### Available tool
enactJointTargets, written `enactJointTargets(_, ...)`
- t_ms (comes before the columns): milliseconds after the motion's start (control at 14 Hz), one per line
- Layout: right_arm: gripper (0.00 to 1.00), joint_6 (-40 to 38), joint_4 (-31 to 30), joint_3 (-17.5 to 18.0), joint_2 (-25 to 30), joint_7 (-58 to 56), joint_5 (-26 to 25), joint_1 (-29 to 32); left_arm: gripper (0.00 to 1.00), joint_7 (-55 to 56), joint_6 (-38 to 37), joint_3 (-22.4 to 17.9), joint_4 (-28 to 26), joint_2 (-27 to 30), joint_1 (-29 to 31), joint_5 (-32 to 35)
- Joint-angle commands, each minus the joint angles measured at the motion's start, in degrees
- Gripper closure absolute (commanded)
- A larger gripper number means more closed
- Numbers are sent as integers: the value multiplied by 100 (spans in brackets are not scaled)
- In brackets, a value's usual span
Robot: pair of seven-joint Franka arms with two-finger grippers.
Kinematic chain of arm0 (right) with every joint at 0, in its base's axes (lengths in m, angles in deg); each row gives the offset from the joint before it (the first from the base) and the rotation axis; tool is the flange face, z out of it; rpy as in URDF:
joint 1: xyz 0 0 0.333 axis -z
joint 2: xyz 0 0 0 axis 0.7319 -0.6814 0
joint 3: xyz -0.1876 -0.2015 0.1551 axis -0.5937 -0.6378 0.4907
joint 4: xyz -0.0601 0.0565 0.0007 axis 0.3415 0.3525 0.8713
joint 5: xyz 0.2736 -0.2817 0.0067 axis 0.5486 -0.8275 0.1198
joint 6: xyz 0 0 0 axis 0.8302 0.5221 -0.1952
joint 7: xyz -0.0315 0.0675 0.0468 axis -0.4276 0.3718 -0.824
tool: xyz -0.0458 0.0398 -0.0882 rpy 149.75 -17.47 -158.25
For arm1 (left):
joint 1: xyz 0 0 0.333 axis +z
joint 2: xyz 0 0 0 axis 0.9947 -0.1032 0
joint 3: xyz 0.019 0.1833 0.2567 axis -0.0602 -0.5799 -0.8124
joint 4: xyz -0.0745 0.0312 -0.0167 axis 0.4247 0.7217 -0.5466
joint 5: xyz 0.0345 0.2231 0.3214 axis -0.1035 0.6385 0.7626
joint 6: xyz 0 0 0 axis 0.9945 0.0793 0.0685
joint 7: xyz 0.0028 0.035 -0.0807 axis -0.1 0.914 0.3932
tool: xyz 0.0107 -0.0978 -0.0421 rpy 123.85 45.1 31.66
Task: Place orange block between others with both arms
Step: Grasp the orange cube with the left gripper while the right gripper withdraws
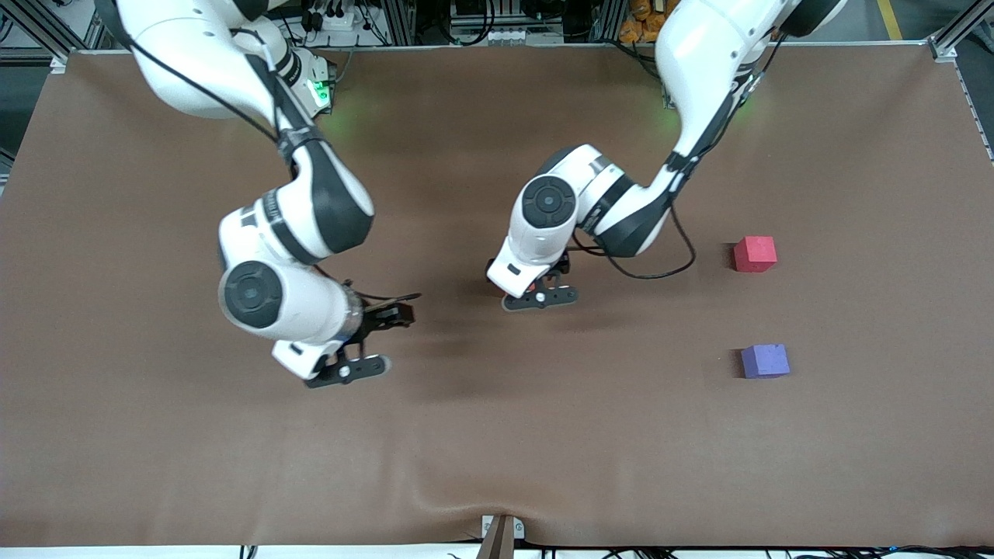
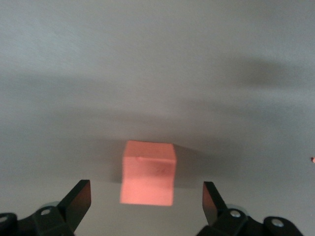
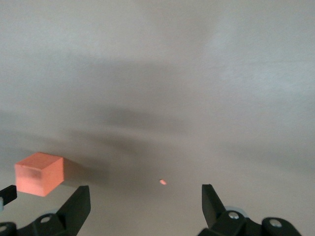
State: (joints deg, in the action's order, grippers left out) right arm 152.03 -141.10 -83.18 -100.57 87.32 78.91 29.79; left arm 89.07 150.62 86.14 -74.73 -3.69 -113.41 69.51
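The orange block (image 2: 148, 173) lies on the table in the left wrist view, centred in the wide gap of my open left gripper (image 2: 146, 196), whose fingers stand clear of its sides. In the front view the left gripper (image 1: 540, 297) hangs low over the table's middle and hides the block. The right wrist view shows the orange block (image 3: 39, 173) off to one side of my open, empty right gripper (image 3: 146, 194). That right gripper (image 1: 373, 341) hovers toward the right arm's end. The red-pink cube (image 1: 755, 254) and purple-blue cube (image 1: 766, 361) sit apart toward the left arm's end.
A brown cloth (image 1: 497, 466) covers the table, with a ripple at its near edge by a small bracket (image 1: 501, 532). A tiny orange crumb (image 3: 163, 182) lies on the cloth ahead of the right gripper. A gap separates the two cubes.
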Motion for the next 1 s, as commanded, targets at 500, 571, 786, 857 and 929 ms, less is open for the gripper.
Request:
enactJointTargets(500,0,155,-277,86,190,-1617,-375,776,0,110,487,-368,161,-521,-433,514)
enactJointTargets(571,0,155,-277,86,173,-1811,-366,881,0,102,479,-368,144,-521,-450,514)
enactJointTargets(786,0,383,-321,86,102,-2277,-366,1162,0,-83,452,-368,135,-503,-451,514)
enactJointTargets(857,0,454,-391,86,76,-2487,-358,1250,0,-92,452,-368,135,-503,-459,514)
enactJointTargets(929,0,567,-444,86,50,-2716,-349,1347,0,-101,452,-359,117,-503,-459,514)
